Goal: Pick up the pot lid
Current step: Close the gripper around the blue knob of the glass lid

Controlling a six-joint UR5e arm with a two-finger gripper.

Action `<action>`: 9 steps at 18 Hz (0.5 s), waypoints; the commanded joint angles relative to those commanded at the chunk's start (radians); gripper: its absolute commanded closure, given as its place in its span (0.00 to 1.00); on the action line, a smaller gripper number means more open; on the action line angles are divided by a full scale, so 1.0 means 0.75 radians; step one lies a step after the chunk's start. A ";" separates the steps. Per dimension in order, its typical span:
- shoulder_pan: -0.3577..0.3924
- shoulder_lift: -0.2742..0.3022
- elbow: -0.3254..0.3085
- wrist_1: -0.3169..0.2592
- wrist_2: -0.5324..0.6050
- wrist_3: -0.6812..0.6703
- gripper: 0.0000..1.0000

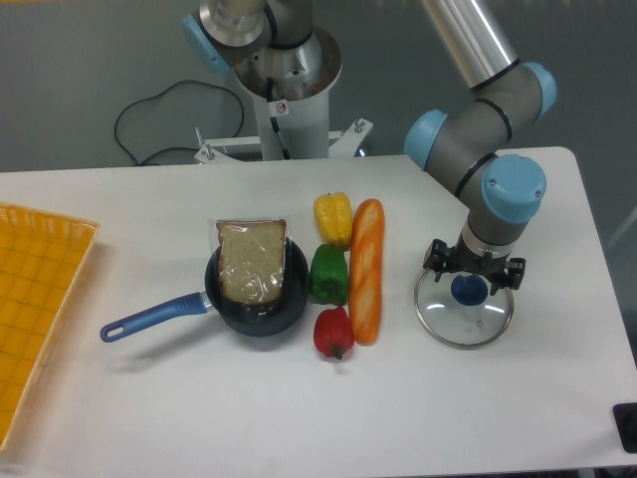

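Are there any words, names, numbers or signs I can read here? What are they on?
None: I see no word, brand, number or sign that can be read.
Pot lid: no lettering visible.
Brown packet in the black pan: none I can make out.
End effector: any tiny marks are too small to read.
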 joint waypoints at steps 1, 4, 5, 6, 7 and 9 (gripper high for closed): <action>0.000 0.000 0.006 0.000 0.000 -0.012 0.00; 0.000 -0.028 0.026 0.010 0.000 -0.023 0.00; 0.000 -0.043 0.037 0.024 0.000 -0.023 0.00; 0.002 -0.049 0.045 0.029 0.000 -0.023 0.00; 0.002 -0.051 0.051 0.027 0.000 -0.023 0.00; 0.002 -0.053 0.051 0.027 0.000 -0.025 0.00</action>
